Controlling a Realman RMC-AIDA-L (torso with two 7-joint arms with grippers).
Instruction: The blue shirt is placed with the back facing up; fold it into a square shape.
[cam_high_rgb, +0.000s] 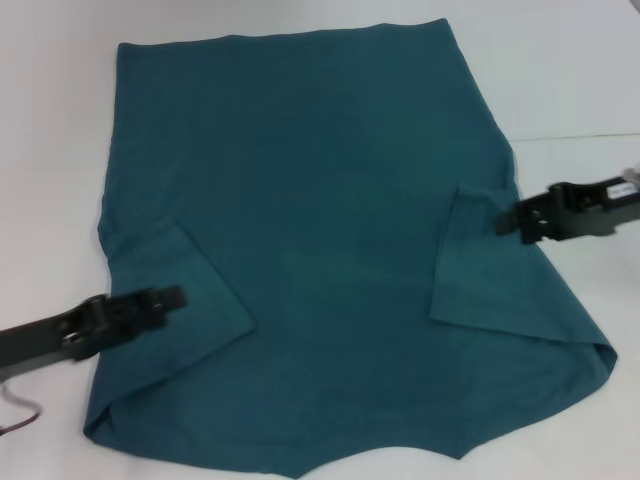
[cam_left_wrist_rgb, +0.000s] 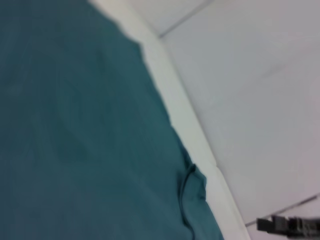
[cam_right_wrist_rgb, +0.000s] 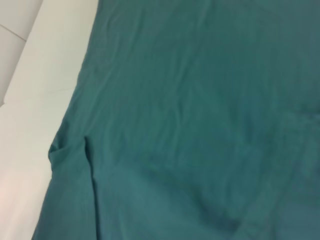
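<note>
A white table (cam_high_rgb: 60, 120) fills the frame, the shirt (cam_high_rgb: 330, 200) spread flat across its middle, both sleeves folded inward. Soft, light cloth: pinch an edge. The left gripper (cam_high_rgb: 165, 300) lies lower left, the right gripper (cam_high_rgb: 515, 220) mid right; jaw state unclear.

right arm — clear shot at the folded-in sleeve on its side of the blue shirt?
Probably yes. The right gripper sits at the outer edge of the right sleeve, which lies folded in on the blue shirt. Nothing lies between them; the left gripper is over the opposite sleeve.
</note>
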